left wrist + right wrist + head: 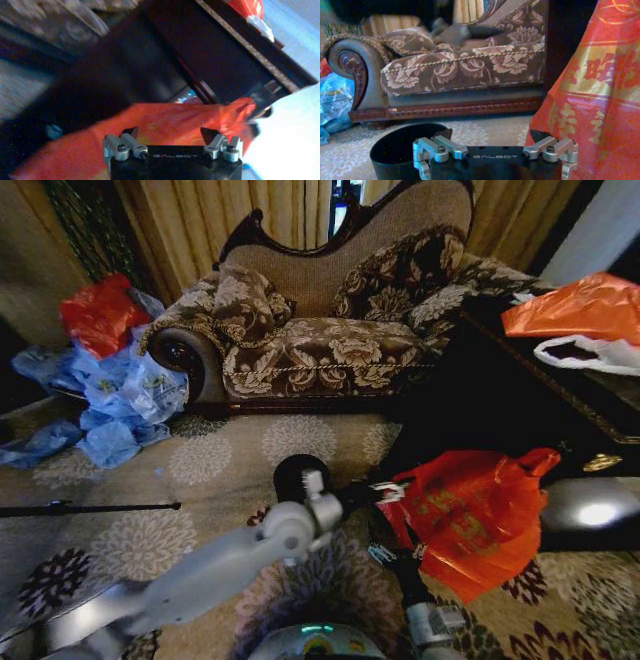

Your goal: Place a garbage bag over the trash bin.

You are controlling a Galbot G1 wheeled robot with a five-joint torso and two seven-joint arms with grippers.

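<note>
- The garbage bag (pixel 470 520) hangs in the air to the robot's right of the trash bin (pixel 300 476), clear of the carpet (pixel 200 460). The bin stands on the carpet in front of the sofa (pixel 320 340), its mouth uncovered.
- Left gripper (pixel 171 137): the arm reaches forward and across the bin toward the bag. Its fingers stand apart, with the bag's plastic just ahead of them; from the head view you cannot settle whether a fold is touched.
- Right gripper (pixel 492 138): it is low and close in, with the bin just ahead of it and the bag hanging to one side. Its fingers are spread, and nothing lies between them.
- What carries the bag is not clear from these views; treat the hold as unconfirmed.
- For the step in hand, you should find the bag's open edge, spread it wide between both grippers, and centre it over the rim before lowering.
- The plastic is thin; pull gently.
</note>
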